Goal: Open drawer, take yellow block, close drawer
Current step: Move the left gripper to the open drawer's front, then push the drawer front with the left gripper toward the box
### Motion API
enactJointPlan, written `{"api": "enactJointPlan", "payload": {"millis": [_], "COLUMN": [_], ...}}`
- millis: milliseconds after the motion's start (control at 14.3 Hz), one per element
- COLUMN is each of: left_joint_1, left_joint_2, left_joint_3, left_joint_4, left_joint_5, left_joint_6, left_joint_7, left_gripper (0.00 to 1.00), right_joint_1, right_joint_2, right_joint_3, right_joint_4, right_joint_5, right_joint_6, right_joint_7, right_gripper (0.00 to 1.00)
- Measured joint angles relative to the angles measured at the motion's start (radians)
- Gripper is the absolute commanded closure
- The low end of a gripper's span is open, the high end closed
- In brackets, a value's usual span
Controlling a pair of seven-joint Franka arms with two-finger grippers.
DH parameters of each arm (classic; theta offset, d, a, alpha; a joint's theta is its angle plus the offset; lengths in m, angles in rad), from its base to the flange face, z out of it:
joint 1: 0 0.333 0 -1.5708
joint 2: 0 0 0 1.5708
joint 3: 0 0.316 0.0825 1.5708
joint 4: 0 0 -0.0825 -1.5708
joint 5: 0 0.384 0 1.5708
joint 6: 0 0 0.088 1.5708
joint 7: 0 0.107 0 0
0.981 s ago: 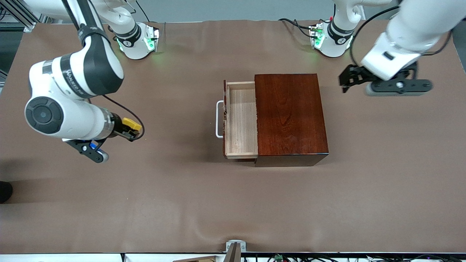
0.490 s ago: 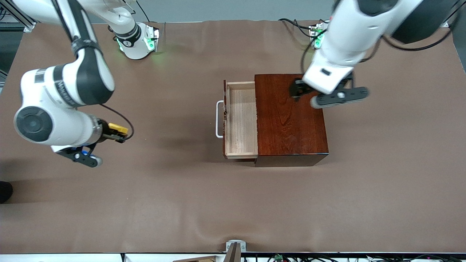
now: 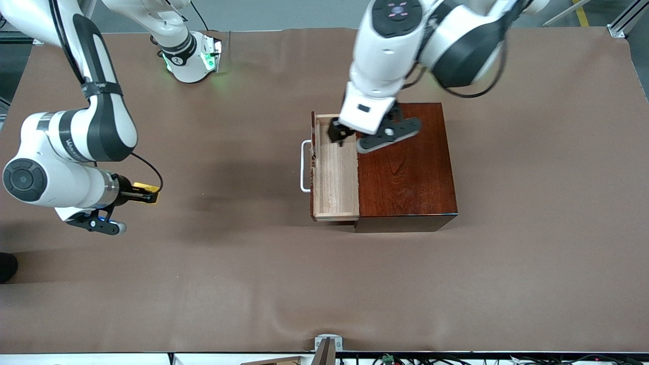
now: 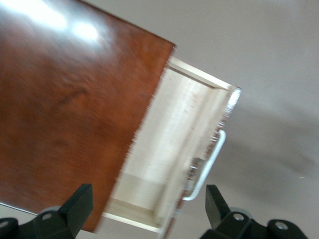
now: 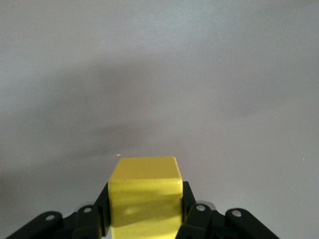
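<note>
We see the right claw (image 3: 144, 194) clamped on the yellow block (image 3: 147, 193) above the bare worktop (image 3: 253, 279). The left claw (image 3: 340, 136), fingers spread and empty, hangs over the pulled-out drawer (image 3: 334, 172) of the reddish-brown wooden box (image 3: 405, 172).

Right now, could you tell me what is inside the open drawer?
The drawer shows only bare pale wood. The left gripper hangs over one end, covering a little, and the part inside the box is hidden.
</note>
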Motion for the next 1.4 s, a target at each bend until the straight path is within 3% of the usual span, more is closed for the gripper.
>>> {"api": "enactJointPlan", "payload": {"millis": [210,631,1261,1401], "left_joint_1": [-0.085,-0.313,-0.531,-0.578], "left_joint_2": [0.060,0.151,0.332,0.378], "left_joint_3": [0.039,0.229,0.403,0.446], "left_joint_4": [0.025,0.041,0.085,0.088], "left_joint_5": [0.002,0.002,0.002,0.002], "left_joint_6": [0.092,0.242,0.448,0.517], "left_joint_7": [-0.143,-0.344,-0.611,-0.642], "left_gripper": [0.00,0.00,0.00,0.00], "right_joint_1": [-0.050,-0.118,-0.187,-0.191], "right_joint_2": [-0.004,-0.005,0.062,0.081], "right_joint_3": [0.000,0.000,0.000,0.000], "right_joint_4": [-0.099,-0.273,-0.335,-0.352], "right_joint_5": [0.000,0.000,-0.001,-0.001], "right_joint_6": [0.113,0.334,0.468,0.510], "right_joint_7": [-0.075,-0.194,-0.298,-0.298], "right_gripper": [1.00,1.00,0.98,0.89]}}
